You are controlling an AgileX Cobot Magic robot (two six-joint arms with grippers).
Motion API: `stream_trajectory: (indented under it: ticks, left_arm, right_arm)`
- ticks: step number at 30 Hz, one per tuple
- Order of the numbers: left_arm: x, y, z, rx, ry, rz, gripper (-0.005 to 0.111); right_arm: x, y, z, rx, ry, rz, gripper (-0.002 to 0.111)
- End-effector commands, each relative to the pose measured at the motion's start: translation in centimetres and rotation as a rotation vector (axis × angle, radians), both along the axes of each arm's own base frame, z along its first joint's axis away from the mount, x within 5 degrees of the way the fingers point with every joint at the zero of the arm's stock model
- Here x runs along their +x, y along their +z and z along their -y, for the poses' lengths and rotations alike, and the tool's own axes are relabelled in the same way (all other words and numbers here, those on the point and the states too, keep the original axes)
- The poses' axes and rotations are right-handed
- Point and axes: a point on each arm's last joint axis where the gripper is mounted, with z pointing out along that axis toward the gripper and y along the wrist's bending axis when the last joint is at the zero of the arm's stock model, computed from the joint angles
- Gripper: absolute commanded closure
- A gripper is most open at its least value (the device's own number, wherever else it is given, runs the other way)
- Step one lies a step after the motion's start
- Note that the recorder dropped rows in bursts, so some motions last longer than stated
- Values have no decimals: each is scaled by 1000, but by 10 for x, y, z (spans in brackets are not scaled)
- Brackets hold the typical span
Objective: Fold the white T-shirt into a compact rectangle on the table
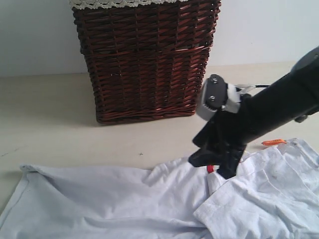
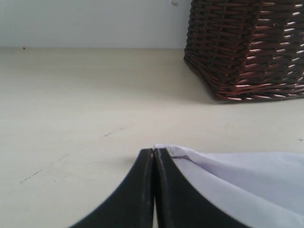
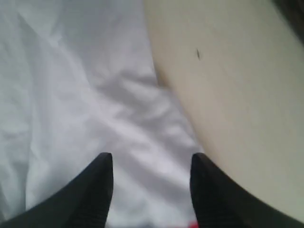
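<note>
1. A pale beige table (image 1: 50,114) fills the scene, with a plain light wall behind its far edge.
2. A dark brown wicker basket (image 1: 144,59) stands upright near the far edge, around the middle. A strip of white lace liner (image 1: 114,3) shows along its top rim.
3. The white T-shirt (image 1: 99,199) lies spread and wrinkled along the table edge nearest the exterior camera, well apart from the basket. It runs from the left side of the table to the right.
4. On the right part of the shirt, a layer of cloth is folded over the rest. A small orange tag (image 1: 273,142) sits at the shirt's far rim there.
5. The right gripper (image 1: 209,167), black, on a black arm coming in from the right, hangs just over the shirt near its far rim. A small red patch (image 1: 211,169) on the cloth shows between the fingers.
6. In the right wrist view, the two black fingers (image 3: 102,190) stand apart with nothing between them. White cloth lies beneath, and bare table beside it.
7. The left gripper (image 2: 154,151) appears only in its own wrist view. Its fingers are pressed together, well above the table.
8. An edge of the shirt lies well beyond and below those closed tips. No cloth is pinched between them.
</note>
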Motion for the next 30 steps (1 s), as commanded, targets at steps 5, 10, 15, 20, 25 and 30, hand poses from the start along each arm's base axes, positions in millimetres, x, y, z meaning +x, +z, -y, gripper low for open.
stream_trajectory:
  ticks: [5,10,15,20,25,30]
  left_arm:
    - [0,1,1,-8,-8,14,106]
    - [0,1,1,-8,-8,14,106]
    - [0,1,1,-8,-8,14,106]
    - [0,1,1,-8,-8,14,106]
    - [0,1,1,-8,-8,14,106]
    - [0,1,1,-8,-8,14,106]
  right_arm:
    - [-2,-31,-104,150,-76,-72,78]
    - [1,-38,-149,189,-41,-107,86]
    - [15,-39,-180,206,26,-47,86]
    - [19,-49,-197,184,99,-57,86]
    - [20,-56,-206,183,114,-53,86]
    - [22,-59,-209,188,129,-57,86]
